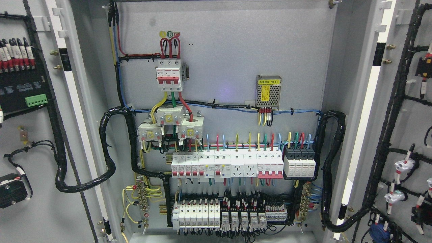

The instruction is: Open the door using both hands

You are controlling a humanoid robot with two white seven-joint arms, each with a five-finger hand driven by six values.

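Well, both doors are standing wide open here, and neither robot hand is showing anywhere in the head view, so there is no telling how their fingers are set. The left door is swinging out to the left edge, its inner face turned toward us, carrying a black module with a green terminal block and a row of red-and-white tipped wires above it. The right door is lying open at the right edge, showing black wire looms and white-and-red connectors on its inner face.

Between them the cabinet back panel is facing us squarely. High up, a red-and-white main breaker is sitting under red wire loops, with three white current transformers clustered just below it. To the right, a small metal power supply with a yellow label is hanging on the panel. Lower down, a long row of white breakers is running across, topped by coloured wires, with a black-and-white block at its right end. Beneath that, a second row of terminals and relays is lining the bottom. A thick black conduit is looping from the left door into the cabinet, and another conduit is curving down on the right side.
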